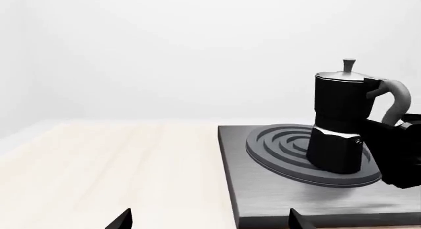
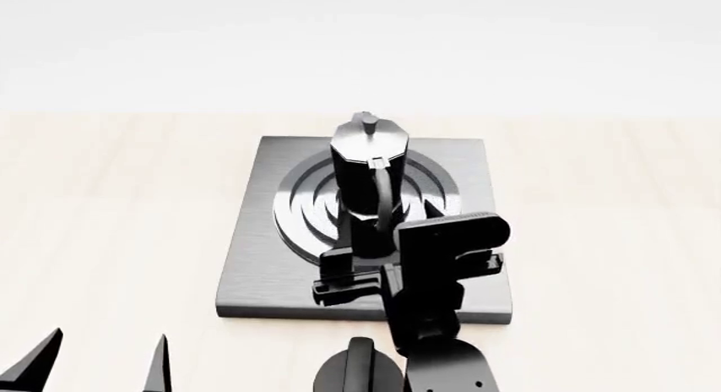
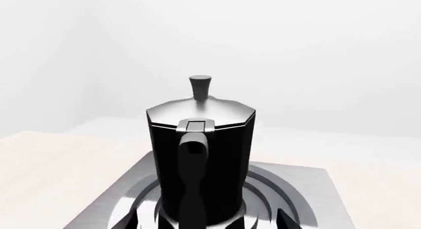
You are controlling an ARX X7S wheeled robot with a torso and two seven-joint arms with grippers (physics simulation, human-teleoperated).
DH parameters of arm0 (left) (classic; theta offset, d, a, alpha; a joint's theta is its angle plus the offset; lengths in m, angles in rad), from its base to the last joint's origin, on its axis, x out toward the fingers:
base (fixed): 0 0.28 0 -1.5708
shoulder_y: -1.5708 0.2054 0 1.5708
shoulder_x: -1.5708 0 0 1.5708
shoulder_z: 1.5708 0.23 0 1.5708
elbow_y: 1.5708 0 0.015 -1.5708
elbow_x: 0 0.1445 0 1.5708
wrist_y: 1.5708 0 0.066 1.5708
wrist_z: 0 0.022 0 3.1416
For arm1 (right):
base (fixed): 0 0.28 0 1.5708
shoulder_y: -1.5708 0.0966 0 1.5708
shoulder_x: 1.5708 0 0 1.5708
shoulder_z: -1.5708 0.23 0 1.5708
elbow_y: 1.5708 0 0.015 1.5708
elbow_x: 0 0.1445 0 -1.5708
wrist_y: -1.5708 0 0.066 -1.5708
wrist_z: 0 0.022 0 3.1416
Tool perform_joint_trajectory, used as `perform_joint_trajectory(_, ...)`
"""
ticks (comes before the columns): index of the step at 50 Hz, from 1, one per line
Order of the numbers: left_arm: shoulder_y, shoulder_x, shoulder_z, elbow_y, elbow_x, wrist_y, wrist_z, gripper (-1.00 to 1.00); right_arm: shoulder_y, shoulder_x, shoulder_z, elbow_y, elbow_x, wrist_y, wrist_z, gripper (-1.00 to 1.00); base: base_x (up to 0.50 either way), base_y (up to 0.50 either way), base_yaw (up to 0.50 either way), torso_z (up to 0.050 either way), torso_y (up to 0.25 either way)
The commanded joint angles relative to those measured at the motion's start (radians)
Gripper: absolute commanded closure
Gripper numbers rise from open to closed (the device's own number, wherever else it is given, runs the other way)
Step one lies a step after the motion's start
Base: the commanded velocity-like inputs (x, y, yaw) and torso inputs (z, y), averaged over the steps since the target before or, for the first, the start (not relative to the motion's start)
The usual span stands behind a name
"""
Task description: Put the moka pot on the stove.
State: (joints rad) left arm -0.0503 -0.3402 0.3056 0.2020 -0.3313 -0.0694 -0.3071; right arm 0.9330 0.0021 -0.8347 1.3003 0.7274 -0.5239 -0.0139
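The moka pot [image 2: 366, 168] stands upright on the raised rings of the grey stove [image 2: 253, 274], its handle towards me. It also shows in the left wrist view [image 1: 338, 120] and the right wrist view [image 3: 200, 155]. My right gripper [image 2: 377, 261] is right in front of the pot's handle; its fingertips [image 3: 128, 221] stand apart on either side of the pot's base, open. It shows as a black block in the left wrist view [image 1: 401, 155]. My left gripper [image 2: 101, 371] is open and empty over the table, near the stove's front left corner [image 1: 263, 199].
The stove lies on a light wooden table [image 2: 101, 223] with a white wall behind. My right arm [image 2: 434, 358] reaches over the stove's front edge. Bare table lies to both sides of the stove.
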Motion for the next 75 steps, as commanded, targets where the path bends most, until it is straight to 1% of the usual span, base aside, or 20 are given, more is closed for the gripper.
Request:
perform_joint_trajectory(1,0.003,-0.003,0.000,0.020,-0.002,-0.001,0.003,-1.00,-0.061,0.069,0.001,-0.163,-0.065,-0.001,0.062,-1.00,0.00,0.00,0.00,0.000,0.000)
perform_joint_trajectory(3,0.000,-0.003,0.002,0.019,-0.002,-0.004,0.003,-1.00,-0.108,0.139,-0.021,-0.350,-0.072,0.066,0.134,-1.00,0.00,0.00,0.00,0.000,0.000)
perform_joint_trajectory(5,0.001,-0.002,0.004,0.021,-0.001,-0.004,0.002,-1.00,-0.144,0.193,-0.040,-0.488,-0.090,0.104,0.201,-1.00,0.00,0.00,0.00,0.000,0.000)
perform_joint_trajectory(15,0.002,-0.004,0.006,0.022,-0.002,-0.001,-0.001,-1.00,-0.236,0.334,-0.086,-0.855,-0.135,0.185,0.345,-1.00,0.00,0.00,0.00,0.000,0.000)
perform_joint_trajectory(33,0.003,-0.006,0.012,0.025,-0.006,-0.003,-0.006,-1.00,-0.270,0.439,-0.083,-1.083,-0.184,0.232,0.474,-1.00,0.00,0.00,0.00,0.000,0.000)
perform_joint_trajectory(46,0.001,-0.009,0.015,0.029,-0.010,-0.003,-0.008,-1.00,-0.286,0.497,-0.085,-1.226,-0.217,0.267,0.540,-1.00,0.00,0.00,0.00,0.000,0.000)
perform_joint_trajectory(68,0.004,-0.013,0.018,0.033,-0.015,0.002,-0.012,-1.00,-0.336,0.572,-0.094,-1.433,-0.309,0.292,0.642,-1.00,0.00,0.00,0.00,0.000,0.000)
perform_joint_trajectory(75,0.003,-0.014,0.020,0.033,-0.016,0.003,-0.013,-1.00,-0.340,0.590,-0.105,-1.501,-0.347,0.324,0.669,-1.00,0.00,0.00,0.00,0.000,0.000)
